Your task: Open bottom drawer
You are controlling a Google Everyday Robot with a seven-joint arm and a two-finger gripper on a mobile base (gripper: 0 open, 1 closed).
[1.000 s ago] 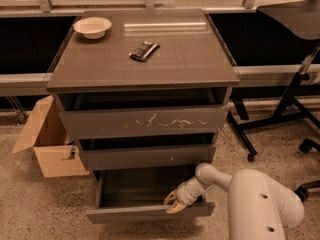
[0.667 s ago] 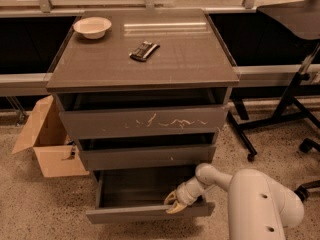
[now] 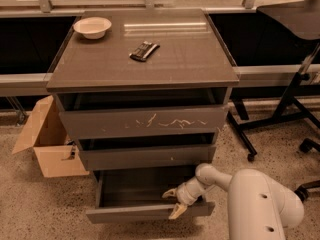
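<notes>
The bottom drawer [image 3: 145, 213] is the shallowest of three dark grey-brown drawers in the cabinet. It stands pulled out toward me, its dark inside [image 3: 142, 186] showing and empty. My gripper [image 3: 172, 202] is at the right part of the drawer's front edge, one pale finger inside the box and one hanging over the front panel. The white arm [image 3: 250, 194] reaches in from the lower right. The top scratched drawer [image 3: 145, 121] and the middle drawer [image 3: 147, 156] stand only slightly out.
A white bowl [image 3: 92, 26] and a dark flat packet [image 3: 144, 50] lie on the cabinet top. An open cardboard box [image 3: 47, 139] stands on the floor at left. A black chair base [image 3: 280, 119] with wheels is at right.
</notes>
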